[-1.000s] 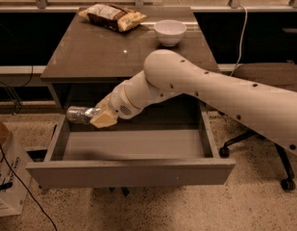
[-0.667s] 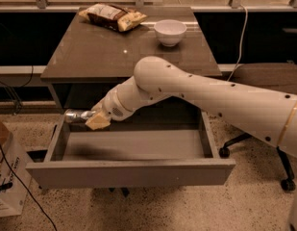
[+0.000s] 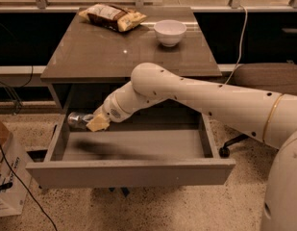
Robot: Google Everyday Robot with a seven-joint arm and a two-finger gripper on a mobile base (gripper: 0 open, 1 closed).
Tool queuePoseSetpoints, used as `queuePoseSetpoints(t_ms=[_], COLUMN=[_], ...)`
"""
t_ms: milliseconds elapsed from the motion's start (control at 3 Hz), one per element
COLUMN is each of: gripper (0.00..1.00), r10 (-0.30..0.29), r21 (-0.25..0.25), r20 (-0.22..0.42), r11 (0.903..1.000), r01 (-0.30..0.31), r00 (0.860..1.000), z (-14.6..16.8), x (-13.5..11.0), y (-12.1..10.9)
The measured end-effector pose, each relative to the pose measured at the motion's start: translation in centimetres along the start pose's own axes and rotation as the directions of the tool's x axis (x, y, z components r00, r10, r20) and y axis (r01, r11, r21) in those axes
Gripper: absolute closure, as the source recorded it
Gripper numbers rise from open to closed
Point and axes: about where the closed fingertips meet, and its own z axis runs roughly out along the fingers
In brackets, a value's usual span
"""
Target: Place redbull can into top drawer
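The top drawer (image 3: 131, 172) is pulled open below the brown table (image 3: 90, 57); its grey inside is bare. My gripper (image 3: 92, 121) is at the drawer's back left corner, just above the left wall. It is opening around the redbull can (image 3: 77, 120), a shiny silver can on its side and sticking out to the left. The white arm reaches in from the right across the drawer.
A crinkled snack bag (image 3: 112, 16) and a white bowl (image 3: 169, 32) sit at the back of the table top. A cardboard box (image 3: 6, 177) with cables stands on the floor at the left. An office chair base (image 3: 229, 146) is at the right.
The arm has stretched further left, carrying the can towards the drawer's left wall and slightly lower.
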Motion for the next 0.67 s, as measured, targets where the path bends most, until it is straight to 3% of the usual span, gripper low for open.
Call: queuePoseSetpoints(t_ms=[667], gripper=[0.06], r10=[-0.004], r21=[-0.007], r20=[-0.002], r11=[1.0000], r01=[0.004], r00=[1.000], z=[0.30], x=[-0.01], y=[0.27])
